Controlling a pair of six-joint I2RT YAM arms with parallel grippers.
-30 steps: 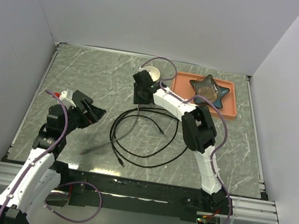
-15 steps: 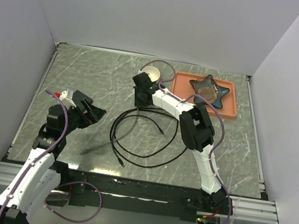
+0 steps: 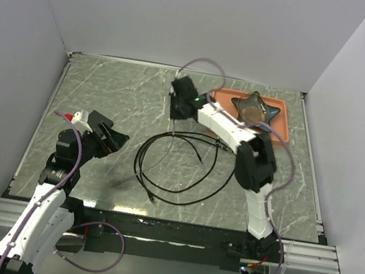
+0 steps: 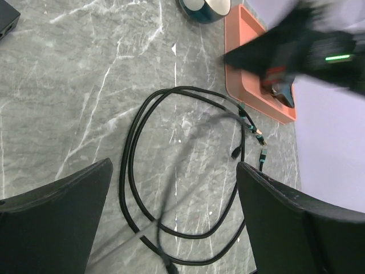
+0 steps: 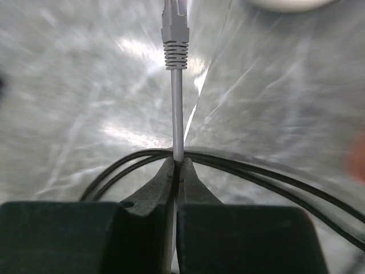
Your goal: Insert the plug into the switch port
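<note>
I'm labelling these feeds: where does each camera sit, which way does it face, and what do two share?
Top: above and behind the arms, facing down on the table; left arm and right arm show.
Left wrist: faces down at the black cable and tray; open left gripper frames it.
Right wrist: looks along the right gripper, shut on a grey cable below its plug.
Shared: black cable, in all three.

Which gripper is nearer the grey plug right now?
Right. The right gripper is shut on the grey cable just behind the plug; the left gripper hovers open over the table's left side, well away.
</note>
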